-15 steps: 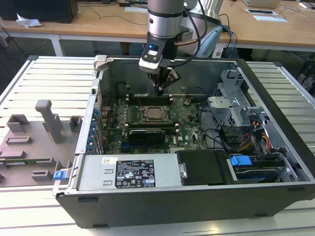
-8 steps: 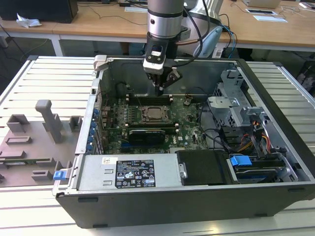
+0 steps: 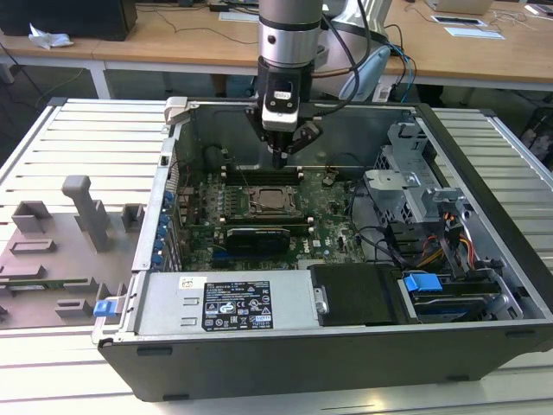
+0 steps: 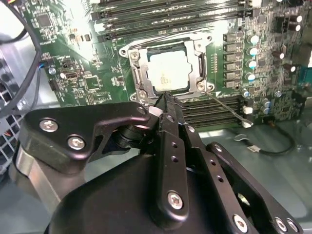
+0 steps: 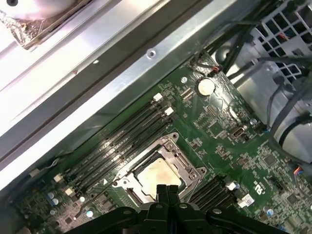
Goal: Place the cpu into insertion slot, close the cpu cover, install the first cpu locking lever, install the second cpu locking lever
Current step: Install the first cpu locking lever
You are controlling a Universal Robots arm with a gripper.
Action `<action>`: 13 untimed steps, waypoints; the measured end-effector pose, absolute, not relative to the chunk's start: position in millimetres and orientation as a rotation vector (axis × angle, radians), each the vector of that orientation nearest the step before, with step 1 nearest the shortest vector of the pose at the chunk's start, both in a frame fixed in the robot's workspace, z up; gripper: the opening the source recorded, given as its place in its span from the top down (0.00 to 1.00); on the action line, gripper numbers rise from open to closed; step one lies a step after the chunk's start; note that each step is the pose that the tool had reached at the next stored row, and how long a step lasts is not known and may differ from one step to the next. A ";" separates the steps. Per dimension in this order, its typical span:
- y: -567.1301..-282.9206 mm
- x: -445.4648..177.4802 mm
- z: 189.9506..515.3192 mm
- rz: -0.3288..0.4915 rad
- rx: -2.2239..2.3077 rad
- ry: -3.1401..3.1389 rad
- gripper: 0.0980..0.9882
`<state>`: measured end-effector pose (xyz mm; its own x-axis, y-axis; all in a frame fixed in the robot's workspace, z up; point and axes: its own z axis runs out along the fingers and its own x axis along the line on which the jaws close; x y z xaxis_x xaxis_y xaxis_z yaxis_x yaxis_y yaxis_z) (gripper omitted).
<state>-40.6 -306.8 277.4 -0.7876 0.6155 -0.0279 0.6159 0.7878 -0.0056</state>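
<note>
The open computer case [image 3: 346, 359] is lying on the slatted table, its green motherboard [image 3: 333, 216] facing up; the gripper [image 3: 278, 158] is hanging low over the board, just beside the insertion slot [image 4: 128, 52], with its fingers [image 5: 163, 191] pressed together and gripping nothing. The cpu cover [image 4: 197, 58] is lying flat over the slot, and the cpu [image 4: 168, 70] is sitting inside it, its grey top showing through the window. So placing and covering look done, and the lever work seems to be in hand: one thin wire lever [image 4: 226, 107] is sticking out free towards the memory slots; whether the other is hooked I cannot tell. That work is calling for fine aim, I judge: a springy wire slips easily off a closed tip.
</note>
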 end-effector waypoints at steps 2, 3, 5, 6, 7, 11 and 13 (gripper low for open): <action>-306.8 -40.6 277.4 -0.022 0.976 2.960 0.99; -306.8 -40.6 277.4 -0.022 0.963 2.964 0.99; -306.8 -40.6 277.4 -0.021 0.931 2.974 0.99; -306.8 -40.6 277.4 -0.021 0.906 2.982 0.99; -306.8 -40.6 277.4 -0.021 0.890 2.987 0.99; -306.8 -40.6 277.4 -0.020 0.801 3.011 0.99; -306.8 -40.6 277.4 -0.019 0.775 3.018 0.99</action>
<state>-40.6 -306.8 277.4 -0.8760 0.4815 -0.0279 0.4818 0.8763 -0.0056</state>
